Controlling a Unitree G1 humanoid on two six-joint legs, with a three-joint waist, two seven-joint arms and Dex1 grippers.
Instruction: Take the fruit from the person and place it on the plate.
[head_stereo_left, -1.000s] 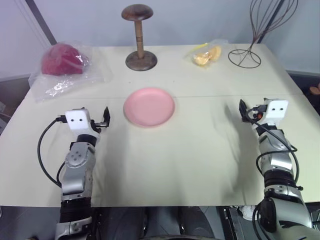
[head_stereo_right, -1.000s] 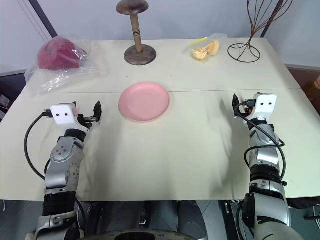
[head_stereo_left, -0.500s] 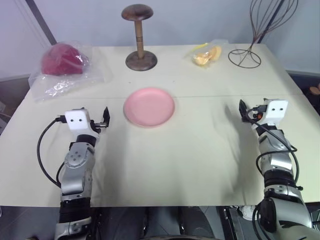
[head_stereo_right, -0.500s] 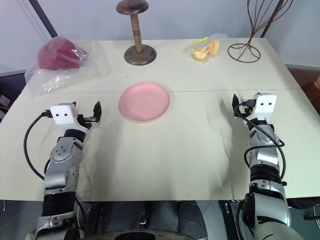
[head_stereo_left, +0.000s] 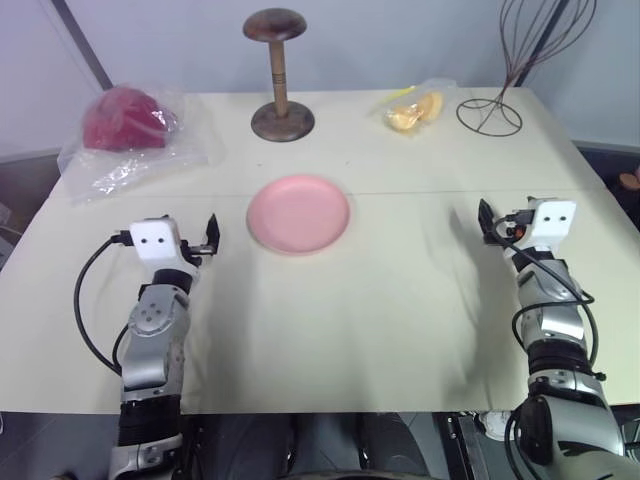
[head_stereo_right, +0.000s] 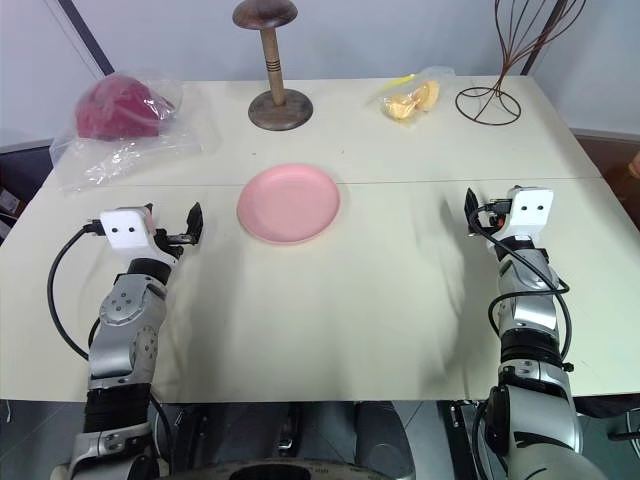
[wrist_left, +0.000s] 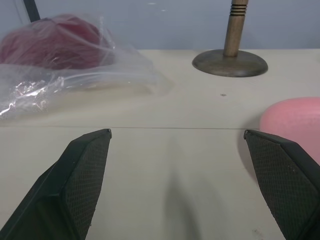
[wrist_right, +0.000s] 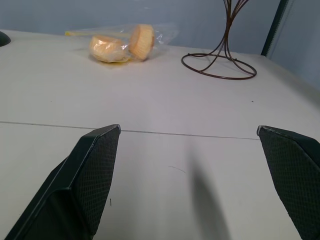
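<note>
The pink plate (head_stereo_left: 298, 213) lies flat and bare at the middle of the cream table; its edge also shows in the left wrist view (wrist_left: 295, 122). My left gripper (head_stereo_left: 210, 236) hovers just left of the plate, open, with nothing between its fingers (wrist_left: 85, 170). My right gripper (head_stereo_left: 486, 222) hangs over the table's right side, well apart from the plate, and it too is open and empty (wrist_right: 189, 127). The fruit and the person are out of view.
At the back stand a brown wooden stand (head_stereo_left: 279, 110), a dark red lump in clear plastic (head_stereo_left: 125, 120), a bag of orange-yellow pieces (head_stereo_left: 413, 110) and a wire stand (head_stereo_left: 492, 112). A small tan shape (head_stereo_left: 630, 180) peeks in past the table's right edge; I cannot tell what it is.
</note>
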